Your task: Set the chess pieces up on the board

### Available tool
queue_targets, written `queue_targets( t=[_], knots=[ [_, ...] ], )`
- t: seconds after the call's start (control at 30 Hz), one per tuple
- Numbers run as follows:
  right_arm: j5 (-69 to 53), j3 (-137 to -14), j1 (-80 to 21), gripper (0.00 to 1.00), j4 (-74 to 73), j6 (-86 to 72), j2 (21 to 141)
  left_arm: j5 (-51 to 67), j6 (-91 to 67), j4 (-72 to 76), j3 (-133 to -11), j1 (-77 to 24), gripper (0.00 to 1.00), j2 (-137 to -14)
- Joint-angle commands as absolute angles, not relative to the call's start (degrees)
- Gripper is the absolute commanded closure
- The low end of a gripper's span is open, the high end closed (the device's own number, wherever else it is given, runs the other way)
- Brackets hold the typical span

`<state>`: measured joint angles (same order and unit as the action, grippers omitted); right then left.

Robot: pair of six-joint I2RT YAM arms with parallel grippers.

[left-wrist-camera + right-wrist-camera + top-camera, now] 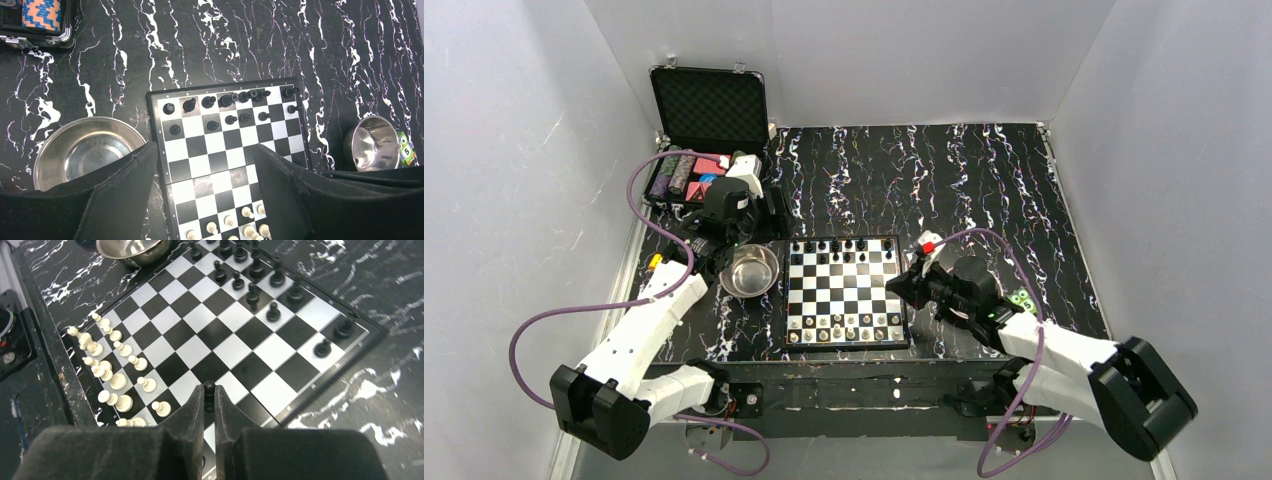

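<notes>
Chessboard (846,290) lies flat at the middle of the desk (984,180), its sides square to the desk's near edge. Black pieces (844,244) stand on the two far ranks and white pieces (844,324) on the two near ranks. Right end effector (209,395) sits at the board's right edge, clenched on a black pawn (209,387). The pawn's round head pokes out between the fingertips, its long axis running along the finger gap, its base hidden. Left end effector (206,147) hangs released, fingers (125,190) wide apart, above the board's left side, just beside a steel bowl (82,150).
</notes>
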<state>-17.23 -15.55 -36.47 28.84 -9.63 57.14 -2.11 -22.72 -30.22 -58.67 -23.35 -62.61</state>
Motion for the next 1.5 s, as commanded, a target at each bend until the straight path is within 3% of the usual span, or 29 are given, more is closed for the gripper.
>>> queue_targets(
  t=[0.0, 0.5, 1.07, 1.47],
  knots=[
    [-18.16, -14.77, -40.07, 0.99, 48.54, -3.47, 64.05, -2.29, -23.28, -31.1, -57.83, -22.85, 0.3, -60.38],
    [-18.05, -16.66, -41.66, 0.99, 74.07, -0.31, 89.95, -3.72, -22.68, -32.6, -56.86, -22.68, 0.29, -58.85],
    [-17.04, -20.65, -41.75, 0.98, 76.01, -0.18, 98.52, -4.12, -22.13, -32.72, -57.14, -22.59, 0.29, -59.99],
    [-17.88, -20.49, -41.75, 0.8, 75.68, -0.2, 99.75, -4.16, -22.15, -32.7, -57.14, -22.51, 0.29, -60.22]
  ],
)
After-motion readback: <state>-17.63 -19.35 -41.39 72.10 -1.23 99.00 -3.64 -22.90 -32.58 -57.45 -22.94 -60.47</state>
